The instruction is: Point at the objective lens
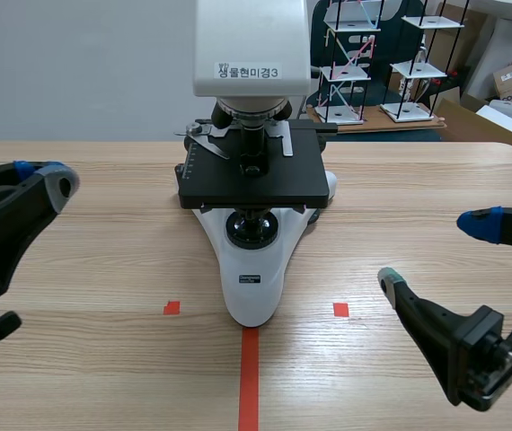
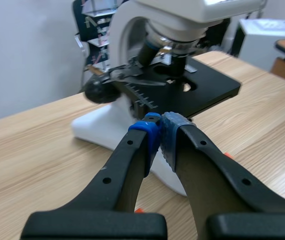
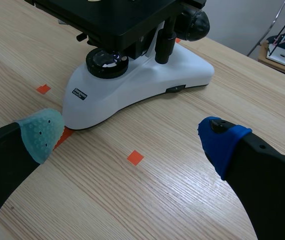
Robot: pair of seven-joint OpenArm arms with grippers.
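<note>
Microscope [image 1: 254,224]: head cut off by top edge in scene view; upper part out of frame in right wrist view.
Objective lens [image 1: 252,136]: mostly hidden between head and stage [image 1: 296,180]; soft in left wrist view.
Base label [image 1: 251,279]: print too small to read.
Left gripper [image 2: 161,132]: covers front of microscope base in own view.

Thick black fingers [image 2: 127,170] with small round holes carry blue and grey-green dotted pads [image 3: 40,132].
</note>
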